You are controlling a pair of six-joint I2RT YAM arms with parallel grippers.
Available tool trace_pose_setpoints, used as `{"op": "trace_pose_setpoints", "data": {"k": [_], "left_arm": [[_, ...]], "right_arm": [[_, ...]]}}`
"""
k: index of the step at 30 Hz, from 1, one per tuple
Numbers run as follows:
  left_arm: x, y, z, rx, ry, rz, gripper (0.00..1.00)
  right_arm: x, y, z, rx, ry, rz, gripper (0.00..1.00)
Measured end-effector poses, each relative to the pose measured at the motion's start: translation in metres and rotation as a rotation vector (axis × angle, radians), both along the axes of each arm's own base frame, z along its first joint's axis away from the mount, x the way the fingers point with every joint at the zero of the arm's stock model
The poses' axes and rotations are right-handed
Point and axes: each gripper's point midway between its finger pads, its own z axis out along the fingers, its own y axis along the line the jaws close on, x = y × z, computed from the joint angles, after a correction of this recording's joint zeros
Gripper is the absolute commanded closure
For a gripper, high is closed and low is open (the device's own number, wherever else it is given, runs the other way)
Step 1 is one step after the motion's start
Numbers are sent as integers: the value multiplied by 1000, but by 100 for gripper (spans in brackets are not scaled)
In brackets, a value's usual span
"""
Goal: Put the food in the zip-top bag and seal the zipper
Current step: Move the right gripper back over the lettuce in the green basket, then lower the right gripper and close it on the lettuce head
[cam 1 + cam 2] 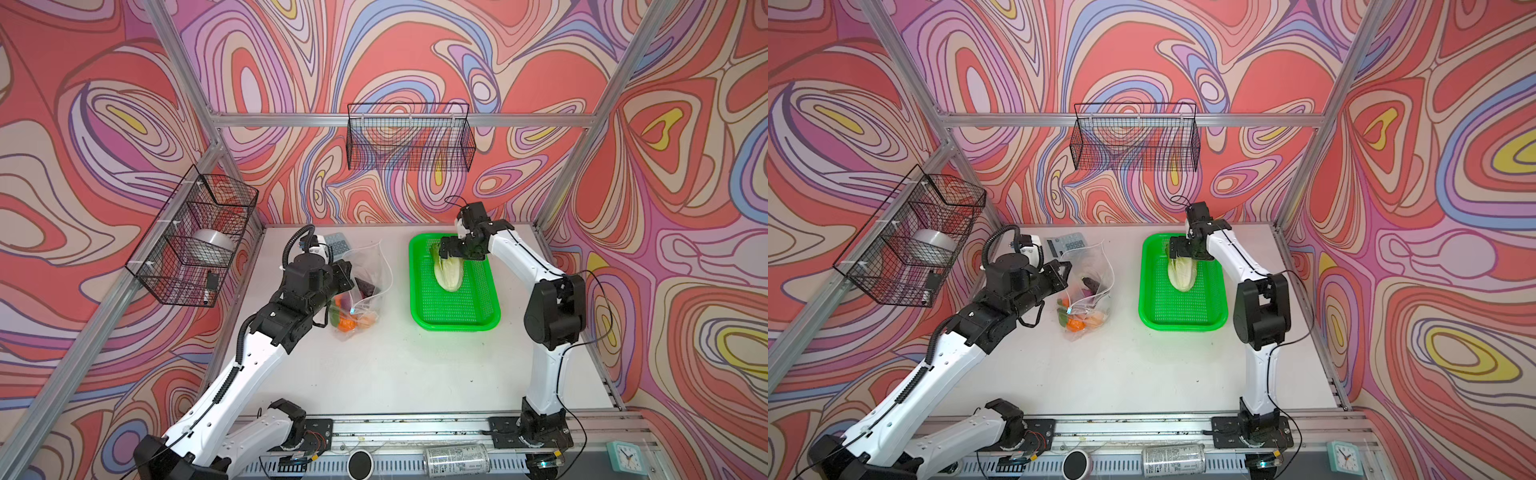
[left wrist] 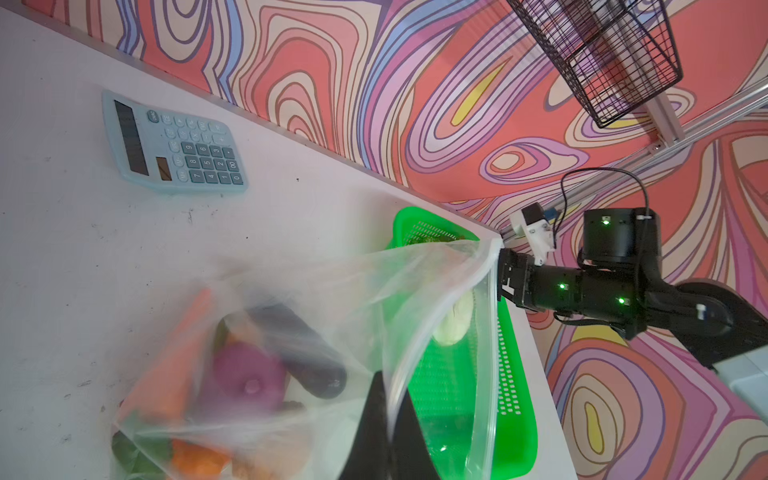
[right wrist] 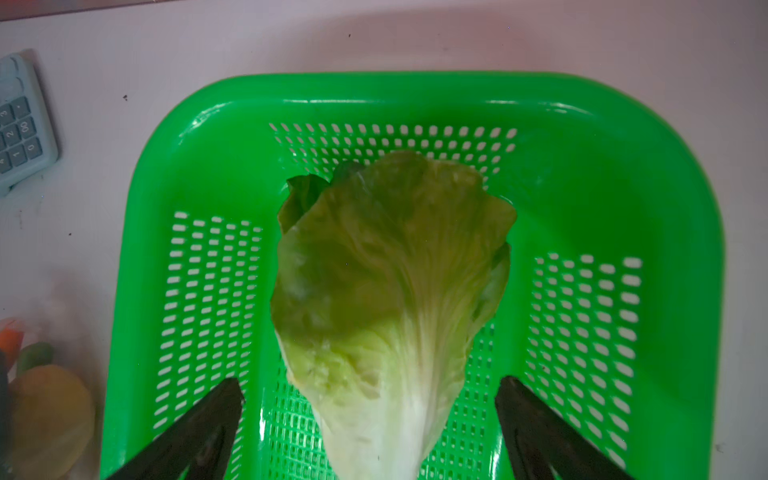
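Left gripper [image 2: 390, 415] pinched tight on the mouth of the crinkly clear zip-top bag [image 2: 332, 291], centre-left in both top views, slumped on the matte white table [image 1: 415, 374] with a carrot [image 2: 174, 374], purple onion [image 2: 245, 374], dark eggplant [image 2: 299, 349] and orange pumpkin [image 2: 195, 457] inside. To its right, a perforated green plastic basket [image 3: 623, 166] holds the veined pale-green napa cabbage [image 3: 386, 291], with the right gripper [image 3: 369, 382] spread wide over it, fingers either side. Behind: pale-blue calculator [image 2: 174, 145], black wire baskets [image 1: 409, 137] on swirl-patterned walls [image 1: 415, 50].
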Motion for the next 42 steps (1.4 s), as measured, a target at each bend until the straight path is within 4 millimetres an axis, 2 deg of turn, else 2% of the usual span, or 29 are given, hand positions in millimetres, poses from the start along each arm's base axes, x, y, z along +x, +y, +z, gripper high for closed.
{"op": "trace_pose_setpoints", "data": {"k": [5, 13, 21, 28, 34, 39, 42], "left_arm": [[0, 0, 0, 0, 0, 0, 100], [0, 0, -1, -4, 3, 0, 100], [2, -1, -4, -3, 14, 2, 100], [2, -1, -4, -6, 15, 3, 100], [1, -1, -2, -8, 11, 4, 100], [1, -1, -2, -9, 10, 4, 100], [1, -1, -2, -9, 10, 4, 100]], "right_arm": [[3, -1, -21, -29, 55, 3, 2], [0, 2, -26, -29, 79, 5, 2], [9, 2, -57, -64, 130, -13, 2], [21, 7, -63, -103, 135, -26, 2], [21, 8, -66, -157, 152, -18, 2], [19, 8, -67, -167, 163, 1, 9], [18, 9, -68, -155, 166, 7, 5]]}}
